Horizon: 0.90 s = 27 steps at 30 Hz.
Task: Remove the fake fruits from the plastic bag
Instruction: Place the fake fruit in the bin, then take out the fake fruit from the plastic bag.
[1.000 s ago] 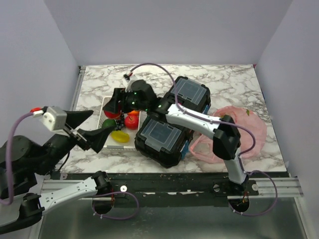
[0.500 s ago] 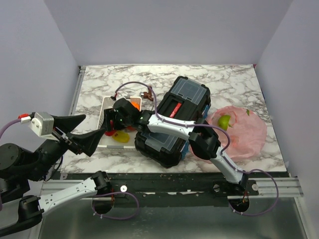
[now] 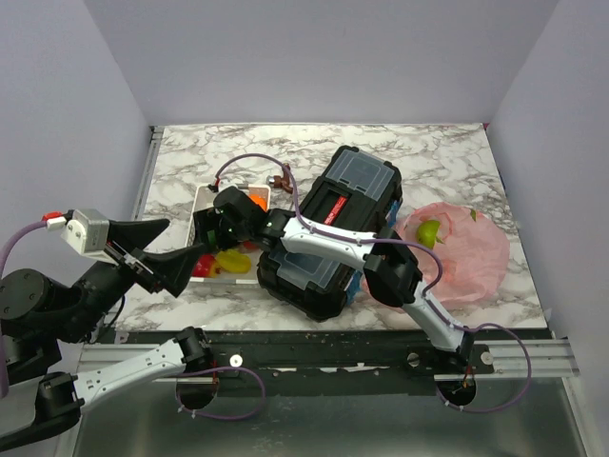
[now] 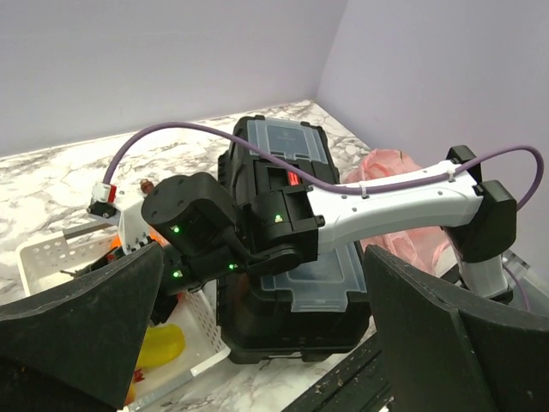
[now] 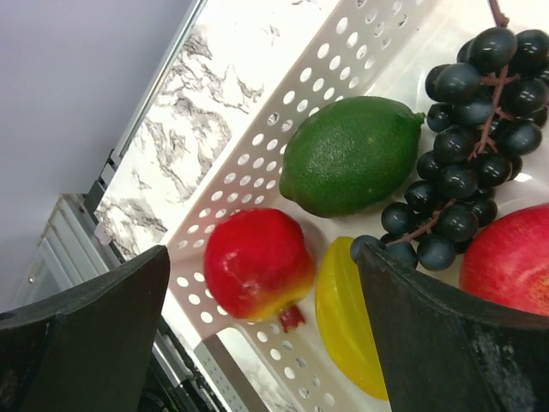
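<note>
The pink plastic bag (image 3: 457,257) lies at the right of the table with one green fake fruit (image 3: 428,231) in it. My right arm reaches over the black toolbox (image 3: 328,238) to the white tray (image 3: 203,197). My right gripper (image 5: 262,257) is open well above the tray floor. A red fruit (image 5: 256,262) lies in the tray beyond its fingertips. Around it lie a green lime (image 5: 347,154), a yellow fruit (image 5: 347,318), dark grapes (image 5: 467,172) and a red apple (image 5: 510,257). My left gripper (image 3: 176,252) hangs open and empty, raised near the tray's front.
The toolbox (image 4: 292,300) stands between tray and bag, tilted, with clear lid panels. A small brown-red figure (image 3: 279,180) sits behind the tray. The right arm's purple cable (image 4: 214,133) arches over the toolbox. The table's front rail runs below the left gripper.
My right gripper came down over the tray and its jaws have widened, leaving the red fruit lying free. The left arm shifted only slightly.
</note>
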Available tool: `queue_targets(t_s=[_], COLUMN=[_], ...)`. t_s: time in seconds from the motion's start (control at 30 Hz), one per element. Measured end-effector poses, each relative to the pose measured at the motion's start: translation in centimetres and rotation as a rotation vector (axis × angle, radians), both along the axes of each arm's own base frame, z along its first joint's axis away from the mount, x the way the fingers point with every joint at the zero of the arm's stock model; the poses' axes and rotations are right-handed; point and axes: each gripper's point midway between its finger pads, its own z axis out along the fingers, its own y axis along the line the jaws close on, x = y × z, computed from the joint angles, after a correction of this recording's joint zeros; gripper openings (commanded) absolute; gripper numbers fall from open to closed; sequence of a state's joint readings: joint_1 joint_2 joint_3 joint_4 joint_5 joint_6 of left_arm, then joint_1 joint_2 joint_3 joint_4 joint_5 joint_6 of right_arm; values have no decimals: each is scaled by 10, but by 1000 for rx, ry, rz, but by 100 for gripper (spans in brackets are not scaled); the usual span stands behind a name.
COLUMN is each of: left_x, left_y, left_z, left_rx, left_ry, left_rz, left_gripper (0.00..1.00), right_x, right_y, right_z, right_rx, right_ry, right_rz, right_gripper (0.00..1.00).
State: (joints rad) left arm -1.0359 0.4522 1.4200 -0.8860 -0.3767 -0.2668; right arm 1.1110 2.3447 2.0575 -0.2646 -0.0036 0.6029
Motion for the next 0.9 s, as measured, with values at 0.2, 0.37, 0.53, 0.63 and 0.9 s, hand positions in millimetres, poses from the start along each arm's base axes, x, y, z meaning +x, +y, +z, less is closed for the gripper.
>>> queue_targets(t_s=[0.2, 0.37, 0.53, 0.63, 0.9], left_x=[7, 11, 14, 19, 44], left_y=[-13, -21, -27, -37, -118], left_z=[-4, -10, -16, -20, -55], left_rx=[29, 54, 60, 77, 214], left_ry=[29, 53, 71, 87, 201], left_rz=[-1, -1, -2, -10, -113], left_gripper=[99, 99, 99, 99, 96], right_x=[3, 4, 20, 25, -9], right_y=[-15, -77, -185, -254, -419], right_z=[38, 110, 188, 210, 194], right_rx=[0, 50, 107, 114, 19], right_ry=[-56, -115, -279, -361, -423], right_rz=[-20, -86, -291, -455, -856], right_gripper=[90, 90, 90, 90, 87])
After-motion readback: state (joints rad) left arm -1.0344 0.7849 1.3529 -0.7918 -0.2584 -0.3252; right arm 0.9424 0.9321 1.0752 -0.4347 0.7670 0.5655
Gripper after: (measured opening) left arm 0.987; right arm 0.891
